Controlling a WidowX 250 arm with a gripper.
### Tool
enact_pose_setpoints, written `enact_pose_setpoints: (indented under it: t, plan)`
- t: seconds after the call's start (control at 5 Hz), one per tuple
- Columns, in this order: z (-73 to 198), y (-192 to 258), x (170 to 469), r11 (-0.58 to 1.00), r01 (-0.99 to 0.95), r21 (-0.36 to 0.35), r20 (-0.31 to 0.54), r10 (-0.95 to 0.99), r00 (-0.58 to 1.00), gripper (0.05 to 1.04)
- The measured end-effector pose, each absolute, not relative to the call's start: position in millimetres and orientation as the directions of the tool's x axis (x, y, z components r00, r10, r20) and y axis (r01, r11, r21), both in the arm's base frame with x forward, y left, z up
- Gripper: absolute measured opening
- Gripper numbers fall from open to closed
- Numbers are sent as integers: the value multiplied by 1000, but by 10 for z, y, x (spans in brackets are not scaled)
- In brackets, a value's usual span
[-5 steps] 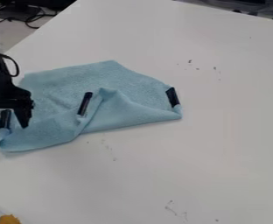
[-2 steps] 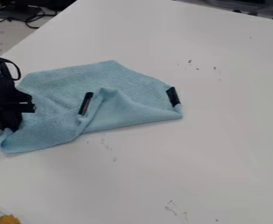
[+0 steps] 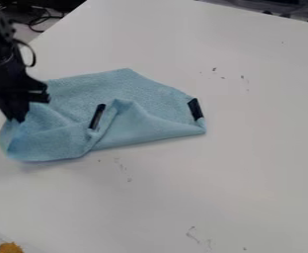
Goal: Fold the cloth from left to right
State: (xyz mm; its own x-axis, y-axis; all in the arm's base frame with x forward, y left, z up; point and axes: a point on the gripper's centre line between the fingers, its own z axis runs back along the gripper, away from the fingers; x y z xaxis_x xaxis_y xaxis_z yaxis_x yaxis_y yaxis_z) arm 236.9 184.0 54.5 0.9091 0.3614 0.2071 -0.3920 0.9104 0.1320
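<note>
The claw (image 3: 17, 117) is closed on the left end of the blue cloth (image 3: 84, 94), pinching it there presumably because a left-to-right fold has to start from that edge. Cloth bunches and lifts just beneath the fingertips, while the rest spreads on the white table (image 3: 216, 173) to the claw's right, its own weight probably anchoring it. One dark strip (image 3: 97, 116) lies right of the claw beside a raised crease; another (image 3: 195, 109) marks the far end.

White table (image 3: 255, 163), small dark marks (image 3: 214, 69), maybe scuffs; rumpled blue cloth (image 3: 127, 87) on it.
</note>
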Motion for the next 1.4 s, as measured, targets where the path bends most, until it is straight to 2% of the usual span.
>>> enact_pose_setpoints:
  t: [0.2,0.4,0.6,1.0,1.4]
  plan:
    - [704,1586,2653,925,-348,152,229,309,923,67]
    - [838,1321,2990,944,-297,142,279,250,927,67]
    - [774,978,3391,970,-212,122,273,173,946,67]
    - [648,627,3950,992,-82,91,271,55,961,67]
    - [437,497,4211,996,-89,15,294,80,952,84]
